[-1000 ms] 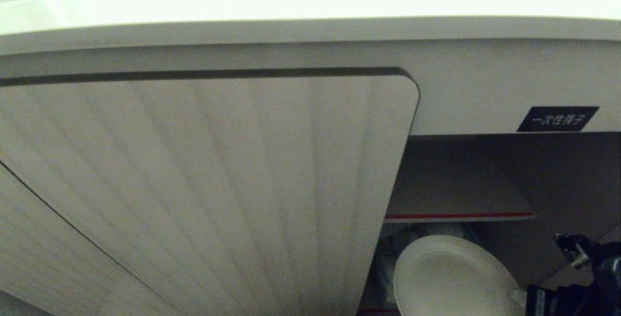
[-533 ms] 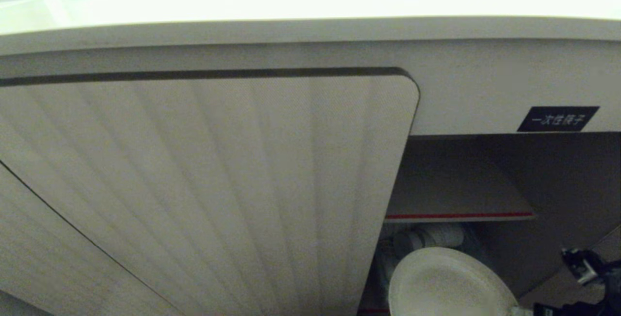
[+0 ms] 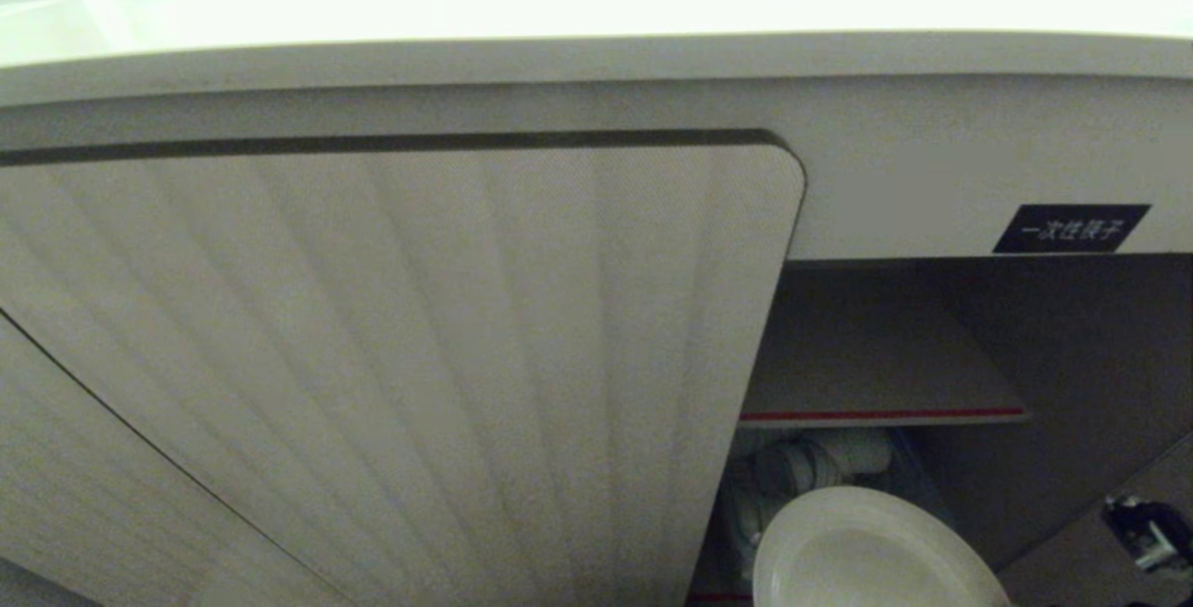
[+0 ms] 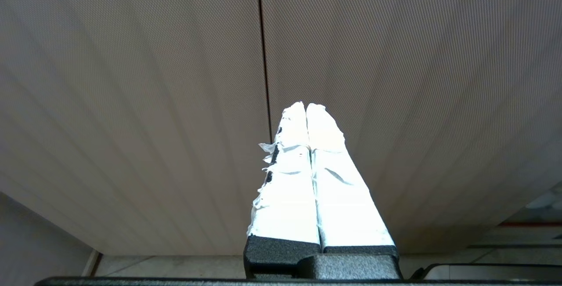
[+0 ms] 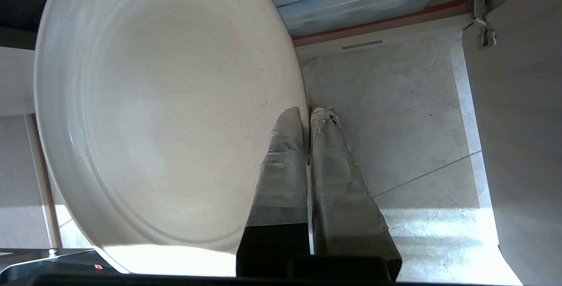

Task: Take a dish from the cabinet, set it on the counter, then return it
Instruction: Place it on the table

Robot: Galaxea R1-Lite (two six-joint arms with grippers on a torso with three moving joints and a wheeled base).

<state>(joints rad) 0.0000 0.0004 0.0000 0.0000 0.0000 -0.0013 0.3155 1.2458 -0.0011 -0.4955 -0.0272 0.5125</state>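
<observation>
Cabinet [image 3: 401, 355] open on its right side, right pincer [image 5: 307, 112] clamped on dish [image 5: 167, 110] rim just outside it; next: lift to desk [image 3: 596, 1]; left pincer [image 4: 306, 108] closed, parked.

tiled floor [image 5: 395, 114], plastic-wrapped stacks [image 3: 802, 467]

White stacked ware [image 3: 820, 467] sits on the cabinet floor below the red-edged shelf [image 3: 881, 416].

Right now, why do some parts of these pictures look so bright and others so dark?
Head view: the counter glares under overhead light, while the cabinet interior sits in shadow. Left wrist view: the taped fingers are washed out. Right wrist view: the dish is unevenly lit; sunlight streaks the floor.
</observation>
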